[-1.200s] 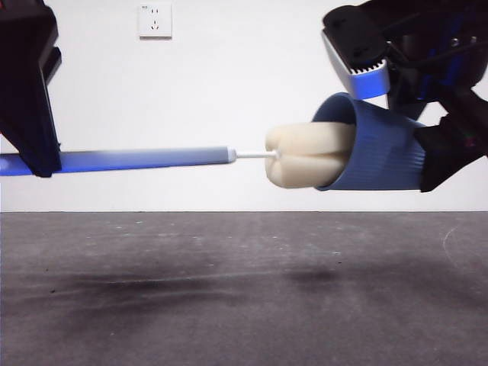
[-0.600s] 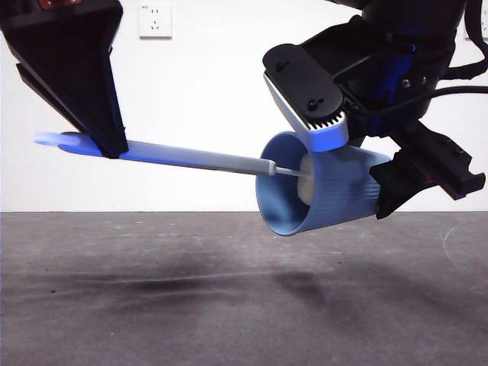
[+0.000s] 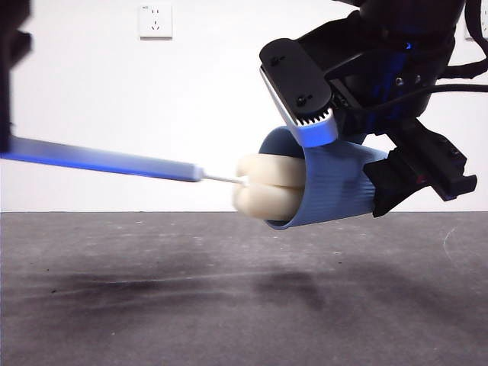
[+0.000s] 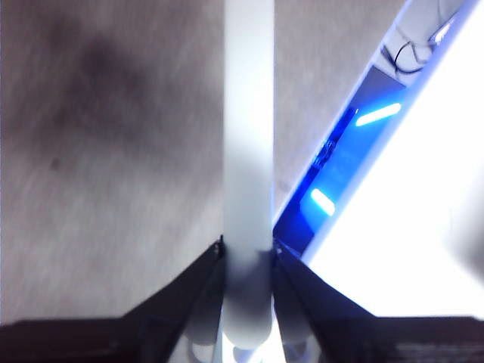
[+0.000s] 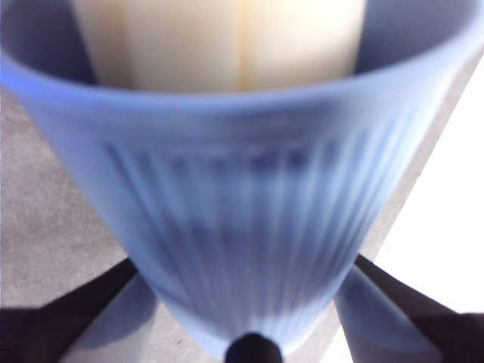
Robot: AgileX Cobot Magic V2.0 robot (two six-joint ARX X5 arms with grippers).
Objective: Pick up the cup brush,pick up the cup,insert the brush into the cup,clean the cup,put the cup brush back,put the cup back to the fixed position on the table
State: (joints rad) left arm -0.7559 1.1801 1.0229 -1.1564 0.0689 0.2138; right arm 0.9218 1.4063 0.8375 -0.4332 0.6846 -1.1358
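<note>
since half a second ago the cup brush point(image 3: 114, 162) has slid back out of the cup point(image 3: 335, 187), so that its cream sponge head, then deep inside, now bulges half out of the mouth, and the dark arm on the brush side has drawn away to the edge of the front view. the cup hangs in the air above the counter point(image 3: 229, 305), lying on its side with the mouth tipped slightly downward toward the brush. the right pincer point(image 5: 249, 333) grips it, one black jaw pressed on each side of the ribbed blue wall near the base. the left pincer point(image 4: 248, 265) is clamped on the pale grey handle, which runs straight out between the jaws. in the front view the handle slopes gently down toward the cup, its thin white stem meeting the sponge.
</note>
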